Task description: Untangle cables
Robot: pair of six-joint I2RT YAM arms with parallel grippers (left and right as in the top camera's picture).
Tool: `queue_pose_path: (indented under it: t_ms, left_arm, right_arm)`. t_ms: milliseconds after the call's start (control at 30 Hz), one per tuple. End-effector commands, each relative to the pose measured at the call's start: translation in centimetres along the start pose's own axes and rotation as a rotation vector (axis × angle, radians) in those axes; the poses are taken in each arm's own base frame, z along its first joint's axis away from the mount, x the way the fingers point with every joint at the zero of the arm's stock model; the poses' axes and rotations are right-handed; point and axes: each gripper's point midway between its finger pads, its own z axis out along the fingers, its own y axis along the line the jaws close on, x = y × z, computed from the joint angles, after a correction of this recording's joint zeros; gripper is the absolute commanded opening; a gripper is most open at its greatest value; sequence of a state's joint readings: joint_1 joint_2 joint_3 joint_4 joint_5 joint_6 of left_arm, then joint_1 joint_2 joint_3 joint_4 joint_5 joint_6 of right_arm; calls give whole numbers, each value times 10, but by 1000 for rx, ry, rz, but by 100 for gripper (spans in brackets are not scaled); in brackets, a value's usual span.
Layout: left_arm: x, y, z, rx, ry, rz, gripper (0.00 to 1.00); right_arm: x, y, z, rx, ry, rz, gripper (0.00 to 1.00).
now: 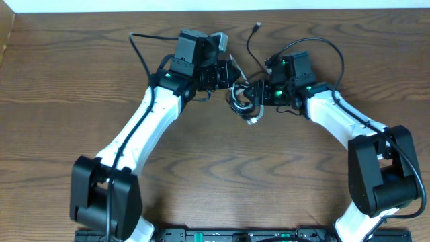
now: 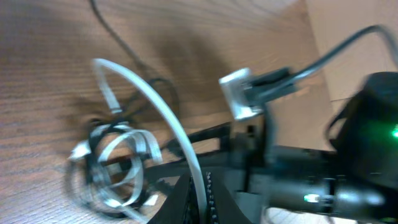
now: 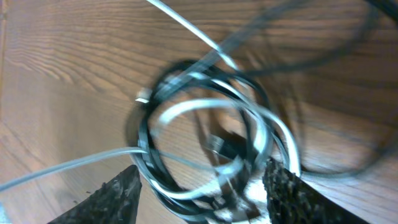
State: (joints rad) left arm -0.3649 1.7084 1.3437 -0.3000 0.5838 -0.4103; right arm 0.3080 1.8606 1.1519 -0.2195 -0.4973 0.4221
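The white cable (image 1: 252, 119) and the black cable (image 1: 249, 42) lie in one tangled coil (image 1: 243, 99) at the back middle of the table, between both grippers. My left gripper (image 1: 228, 75) is shut on the white cable (image 2: 168, 118), which runs up between its fingers (image 2: 202, 193); the coil (image 2: 115, 165) lies to its right. My right gripper (image 1: 256, 94) is open, its fingers (image 3: 205, 193) either side of the coil's near edge (image 3: 205, 124). Black loops (image 3: 146, 146) and white loops (image 3: 186, 106) overlap there. One black plug end (image 1: 257, 27) points to the far edge.
The thicker black wires of the arms (image 1: 138, 47) (image 1: 329, 46) arch over the table behind the grippers. The right arm's wrist with its green light (image 2: 373, 137) is close to my left gripper. The wooden table (image 1: 215, 175) extends toward the front.
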Motion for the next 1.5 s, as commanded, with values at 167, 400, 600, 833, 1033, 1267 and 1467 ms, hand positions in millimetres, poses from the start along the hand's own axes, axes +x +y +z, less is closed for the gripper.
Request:
queue_pose_path:
  t_ms: [167, 400, 600, 833, 1033, 1267, 1467]
  left_arm:
    - [-10, -34, -16, 118, -21, 53, 7]
    - [-11, -39, -18, 137, -23, 42, 8]
    - [-16, -51, -22, 192, -39, 46, 7]
    - [-27, -68, -40, 221, -94, 82, 8]
    - [-36, -88, -64, 255, -158, 132, 7]
    - [-60, -107, -115, 280, -303, 196, 8]
    - [-84, -106, -186, 258, -473, 200, 7]
  right_arm:
    - [-12, 25, 6, -20, -59, 39, 56]
    - [-12, 26, 10, 6, -73, 40, 52]
    - [-6, 13, 22, 50, -62, 100, 48]
    - [15, 3, 52, 18, 18, 151, 41]
    - [34, -16, 73, 48, 70, 206, 37]
    - [40, -26, 78, 66, 90, 235, 37]
    - [42, -32, 78, 89, 90, 259, 38]
